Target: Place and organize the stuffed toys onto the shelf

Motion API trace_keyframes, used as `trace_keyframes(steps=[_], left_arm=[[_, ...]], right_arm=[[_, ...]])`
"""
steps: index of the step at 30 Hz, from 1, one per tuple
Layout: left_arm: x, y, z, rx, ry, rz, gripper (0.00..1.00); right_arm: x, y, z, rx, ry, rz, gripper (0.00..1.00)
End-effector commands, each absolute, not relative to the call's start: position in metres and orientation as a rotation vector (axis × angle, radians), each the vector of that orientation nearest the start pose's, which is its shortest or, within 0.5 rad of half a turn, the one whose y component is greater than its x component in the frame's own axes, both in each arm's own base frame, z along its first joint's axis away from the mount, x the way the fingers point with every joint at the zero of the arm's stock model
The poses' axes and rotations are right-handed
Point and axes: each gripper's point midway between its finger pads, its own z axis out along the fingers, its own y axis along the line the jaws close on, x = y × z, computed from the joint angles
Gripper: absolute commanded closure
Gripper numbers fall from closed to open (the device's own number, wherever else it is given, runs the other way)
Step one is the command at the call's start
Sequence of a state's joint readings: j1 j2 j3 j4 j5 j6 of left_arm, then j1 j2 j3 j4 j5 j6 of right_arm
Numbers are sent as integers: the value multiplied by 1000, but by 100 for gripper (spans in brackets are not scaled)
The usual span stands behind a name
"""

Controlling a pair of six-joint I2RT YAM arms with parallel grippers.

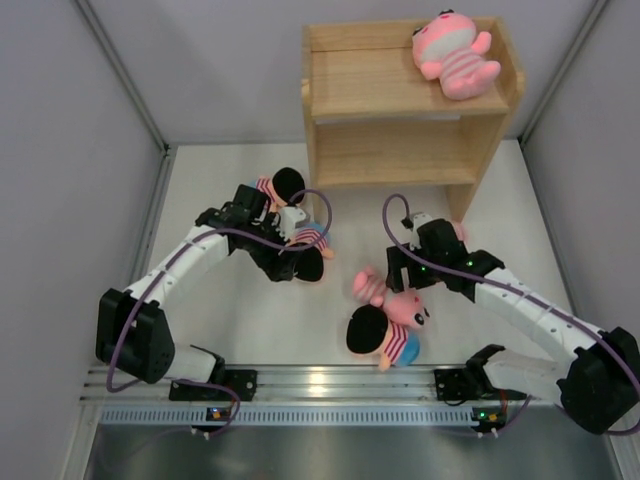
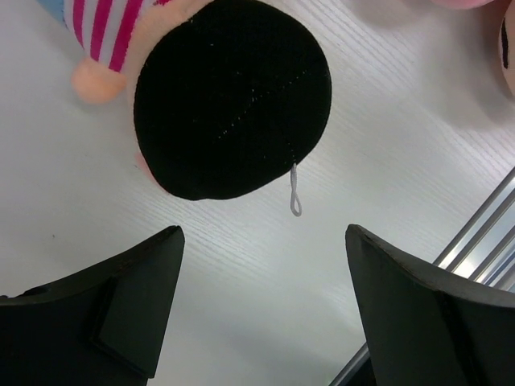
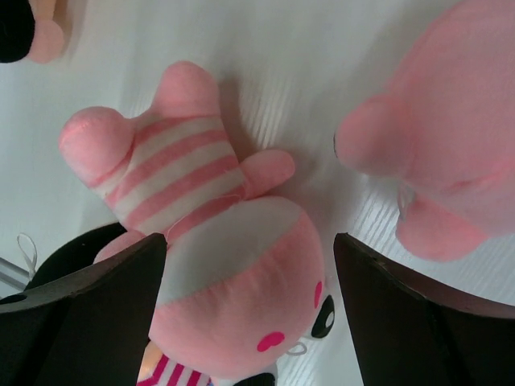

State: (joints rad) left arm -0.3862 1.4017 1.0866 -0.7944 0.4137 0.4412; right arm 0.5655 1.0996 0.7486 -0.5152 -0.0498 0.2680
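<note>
Bench (image 1: 240, 330) carries the loose toys. Shelf (image 1: 400, 150) at the far edge holds one pink toy (image 1: 455, 52) on the top tier, rt side. Rt end effector (image 3: 249, 241), spread, sits over a pink striped toy (image 3: 181, 173) lying flat, long axis diagonal, head toward the arm bases. Lower it and close across the waist. Lt end effector (image 2: 261, 241), spread & empty, faces a doll (image 2: 233, 96) head-first.

White table (image 1: 240, 330), faint wood-grain finish. Grey partition walls (image 1: 60, 150) close it in left, right and far. Aluminium rail (image 1: 330, 380) runs along the near edge.
</note>
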Motion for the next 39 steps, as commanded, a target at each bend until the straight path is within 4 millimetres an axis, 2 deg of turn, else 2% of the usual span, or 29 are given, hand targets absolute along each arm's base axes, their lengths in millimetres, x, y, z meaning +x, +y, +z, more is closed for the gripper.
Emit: trace_keyframes(steps=[1,4,6,7,8,10,11,12,13,16,18,19,20,21,22,23,24,25,27,28,29,30,31,32,34,35,37,39], left_arm=[[258,-165,141,1185,2310,-529,12],[258,-169,144,1200,2302,-536,12],[256,-172,146,1208,2294,-545,12],[257,-173,148,1212,2288,-548,12],[256,-175,149,1217,2281,-555,12],[254,-178,153,1223,2274,-570,12],[254,-180,158,1232,2256,-574,12],[252,-182,160,1242,2251,-587,11],[250,-184,163,1248,2244,-597,11],[248,-195,181,1277,2175,-627,12],[246,-204,200,1318,2091,-649,12],[241,-210,208,1338,2058,-697,12],[238,-215,217,1355,2025,-723,12],[240,-221,237,1367,1955,-738,12],[239,-225,247,1369,1926,-755,12],[235,-232,262,1381,1869,-797,11],[235,-234,273,1400,1821,-803,8],[235,-237,292,1408,1757,-801,7],[236,-242,307,1416,1705,-803,4],[243,-244,327,1393,1669,-775,3],[257,-240,332,1345,1710,-710,1],[267,-239,343,1256,1765,-687,1],[286,-243,360,1203,1767,-647,1],[296,-241,367,1163,1776,-606,1],[319,-232,368,1104,1814,-486,1],[330,-232,364,1088,1837,-459,2],[337,-232,351,1071,1886,-464,1],[344,-229,330,1059,1950,-496,1]], right_arm=[[209,167,104,-268,2526,469,15],[201,162,95,-198,2601,442,15],[195,163,84,-203,2635,448,19],[193,164,82,-224,2637,458,24],[187,167,77,-242,2654,486,43],[189,173,82,-292,2623,526,67],[189,177,86,-317,2606,551,89],[190,179,93,-340,2576,564,99],[190,178,98,-392,2555,557,100],[201,180,133,-509,2422,548,100],[210,185,169,-573,2304,568,100],[212,188,183,-660,2234,564,100],[214,198,211,-718,2139,620,100],[214,202,227,-762,2070,638,100],[216,204,241,-848,1988,617,100],[219,208,266,-878,1905,623,100],[222,210,276,-909,1865,609,100],[227,211,301,-948,1777,577,100],[235,217,314,-992,1732,557,100],[239,219,336,-1014,1667,537,100],[243,221,342,-1019,1651,529,100],[250,225,343,-1023,1651,518,100],[256,226,353,-1024,1618,502,100],[258,228,355,-1025,1606,500,100],[264,234,356,-1018,1586,507,100],[265,234,356,-1014,1587,510,100],[266,234,356,-998,1600,510,100],[265,231,358,-988,1594,499,100]])
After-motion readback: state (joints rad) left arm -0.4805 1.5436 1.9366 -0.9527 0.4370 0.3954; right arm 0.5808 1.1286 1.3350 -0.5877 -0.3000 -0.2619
